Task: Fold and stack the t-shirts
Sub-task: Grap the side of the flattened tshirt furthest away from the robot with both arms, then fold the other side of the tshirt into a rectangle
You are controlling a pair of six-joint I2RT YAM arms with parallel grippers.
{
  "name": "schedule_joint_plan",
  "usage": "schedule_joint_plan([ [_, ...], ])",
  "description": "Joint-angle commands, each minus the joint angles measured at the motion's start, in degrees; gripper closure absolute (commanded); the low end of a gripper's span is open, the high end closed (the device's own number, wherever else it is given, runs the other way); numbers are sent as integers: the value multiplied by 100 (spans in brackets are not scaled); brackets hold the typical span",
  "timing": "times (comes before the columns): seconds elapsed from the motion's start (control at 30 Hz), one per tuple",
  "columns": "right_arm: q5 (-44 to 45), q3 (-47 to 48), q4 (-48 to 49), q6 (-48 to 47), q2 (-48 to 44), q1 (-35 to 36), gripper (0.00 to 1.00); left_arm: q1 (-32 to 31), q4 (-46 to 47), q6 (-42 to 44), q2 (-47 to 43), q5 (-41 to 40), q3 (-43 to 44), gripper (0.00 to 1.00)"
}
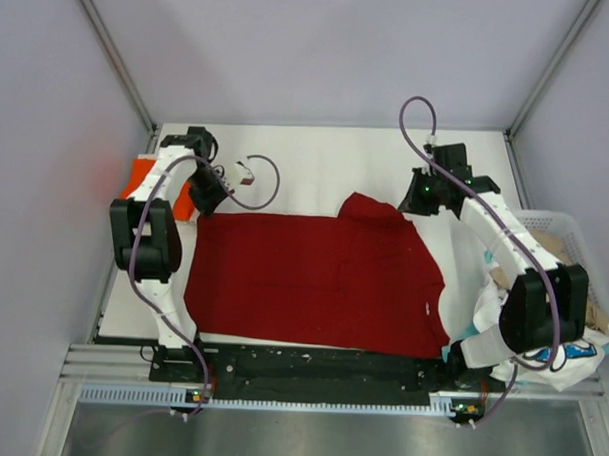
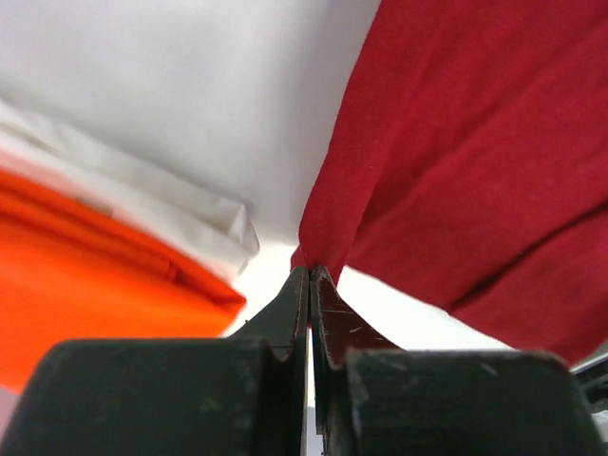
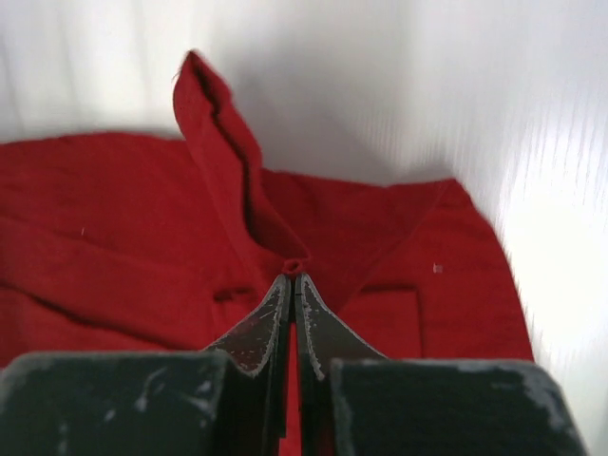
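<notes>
A large dark red t-shirt (image 1: 313,278) lies spread across the middle of the table. My left gripper (image 1: 212,197) is shut on its far left corner, the cloth (image 2: 456,142) pinched between the tips (image 2: 310,275). My right gripper (image 1: 417,202) is shut on the far right edge, where the cloth (image 3: 114,218) rises in a fold at the tips (image 3: 293,278). A folded bright orange-red t-shirt (image 1: 146,182) lies at the far left, also seen in the left wrist view (image 2: 85,275) with a white cloth (image 2: 152,204) under it.
A white lattice basket (image 1: 569,247) stands at the right edge with beige cloth in it. White printed shirts (image 1: 525,351) hang over its near side by the right arm's base. The small brown-and-white object (image 1: 246,168) at the back left is part of the left arm.
</notes>
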Motion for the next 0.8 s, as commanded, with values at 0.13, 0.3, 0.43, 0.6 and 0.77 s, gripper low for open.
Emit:
schedule_joint_plan([
  [0.13, -310, -1414, -475, 285, -2068, -5, 100, 18, 19, 327, -1561, -191, -1318, 100],
  [0.3, -441, -1933, -1336, 461, -2834, -14, 100, 18, -148, 398, -2037, -219, -2057, 100],
  [0.43, -231, -2118, -2171, 654, -3107, -5, 100, 18, -192, 362, -2177, -245, -2505, 100],
  [0.6, 138, -2355, -2585, 865, -3204, -14, 100, 27, 1, 371, -2257, -253, -2708, 100],
  [0.77, 779, -1997, -2857, 884, -3388, -198, 100, 18, 19, 371, -2108, -429, -2437, 100],
])
